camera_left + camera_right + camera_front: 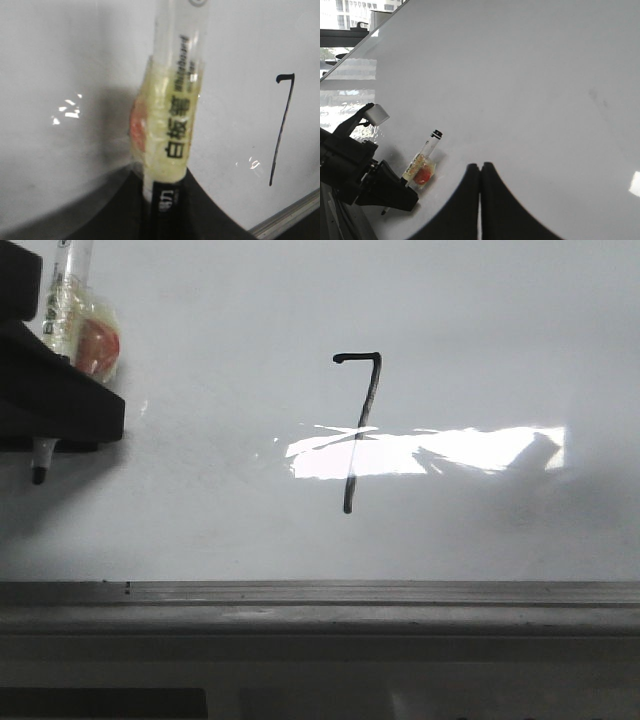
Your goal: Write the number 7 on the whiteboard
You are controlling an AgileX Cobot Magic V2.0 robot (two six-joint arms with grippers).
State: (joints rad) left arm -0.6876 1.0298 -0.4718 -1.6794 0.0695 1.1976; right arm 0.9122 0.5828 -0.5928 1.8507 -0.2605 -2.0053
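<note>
If the left end effector (pixel 50 435), clenched on the taped black-and-white marker pen (pixel 172 125), dips near the thin black number 7 (pixel 358 430), it could smudge the glossy pale whiteboard (pixel 500 340).

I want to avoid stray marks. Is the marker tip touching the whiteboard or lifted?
Cannot tell. The marker in the left hand sits well left of the number 7, but no view shows a gap above the whiteboard.
</note>
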